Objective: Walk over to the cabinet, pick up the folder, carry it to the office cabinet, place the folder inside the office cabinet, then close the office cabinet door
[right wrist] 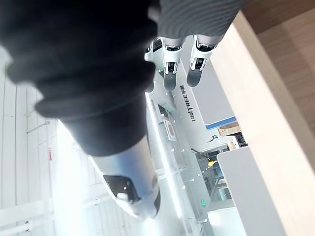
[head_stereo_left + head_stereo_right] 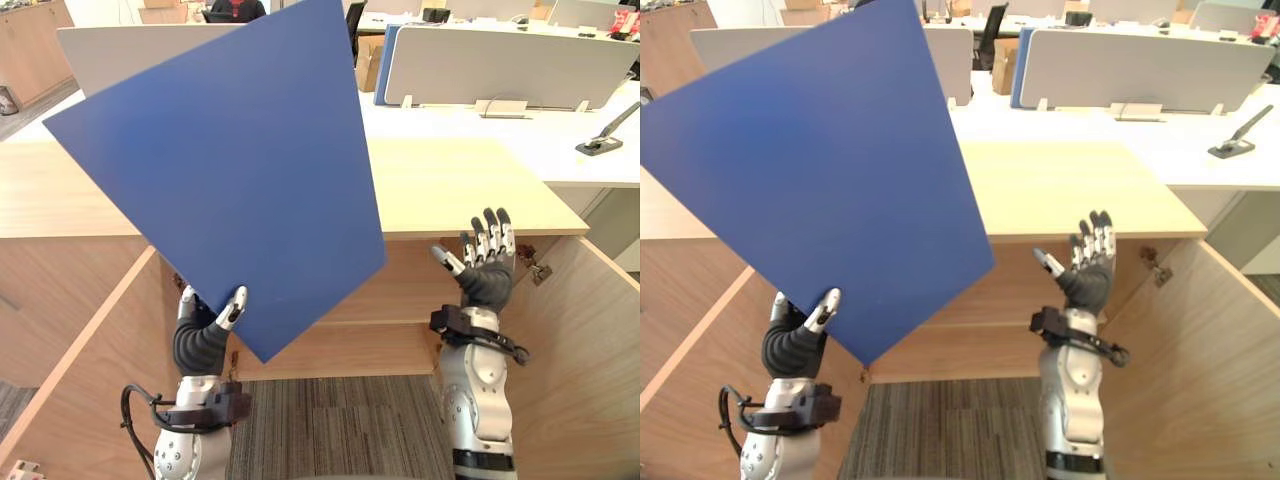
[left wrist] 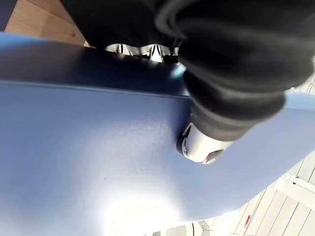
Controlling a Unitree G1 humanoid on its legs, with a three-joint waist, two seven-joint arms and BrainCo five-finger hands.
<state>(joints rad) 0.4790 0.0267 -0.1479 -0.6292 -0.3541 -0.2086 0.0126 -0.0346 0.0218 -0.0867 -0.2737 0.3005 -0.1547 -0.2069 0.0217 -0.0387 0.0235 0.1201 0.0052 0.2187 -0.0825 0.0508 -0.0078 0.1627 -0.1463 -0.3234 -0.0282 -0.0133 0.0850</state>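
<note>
Folder (image 2: 230, 160) corner in upraised left hand (image 2: 203, 338); right hand (image 2: 487, 272) upright, splayed.

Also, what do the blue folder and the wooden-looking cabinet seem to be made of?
Folder: probably stiff plastic or coated card, matte blue with a fine texture; it shows no bend although the left hand pinches only its lower corner. Cabinet: light wood-look board, perhaps laminate; smooth, with even grain lines.

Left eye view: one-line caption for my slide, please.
Left hand pinches the tilted blue folder by its lower corner before the open cabinet; right hand raised, open, empty.
</note>
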